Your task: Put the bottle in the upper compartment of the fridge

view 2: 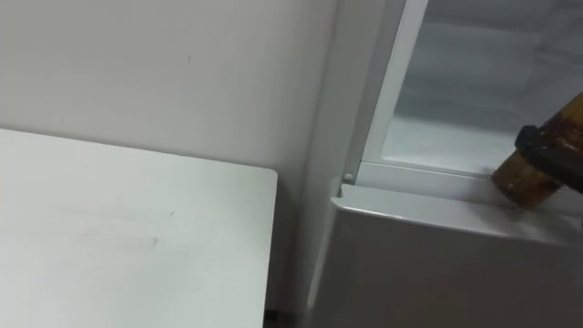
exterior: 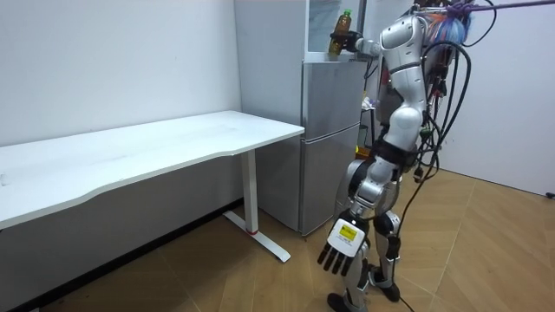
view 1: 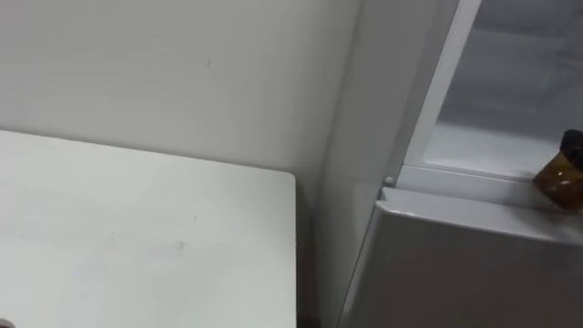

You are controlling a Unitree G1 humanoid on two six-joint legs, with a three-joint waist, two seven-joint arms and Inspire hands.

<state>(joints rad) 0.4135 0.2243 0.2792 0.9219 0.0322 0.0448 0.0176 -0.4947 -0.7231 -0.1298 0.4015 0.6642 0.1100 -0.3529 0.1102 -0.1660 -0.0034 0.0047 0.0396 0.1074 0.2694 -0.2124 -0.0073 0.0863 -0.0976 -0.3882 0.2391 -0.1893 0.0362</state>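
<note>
An amber bottle (view 2: 526, 179) is held tilted at the front sill of the open upper fridge compartment (view 2: 474, 100), its base over the ledge. My right hand (view 2: 552, 148) is shut on it, with dark fingers wrapped round its body. In the room view I stand facing the fridge (exterior: 329, 139) with my right arm raised, and the bottle (exterior: 341, 28) is at the upper compartment's opening in my right hand (exterior: 352, 45). My left hand (exterior: 340, 247) hangs open beside my leg.
The grey lower fridge door (view 1: 455, 264) is closed below the sill. A white table (view 1: 137, 228) stands just left of the fridge against the wall, with a narrow gap between them. Wooden floor lies behind me.
</note>
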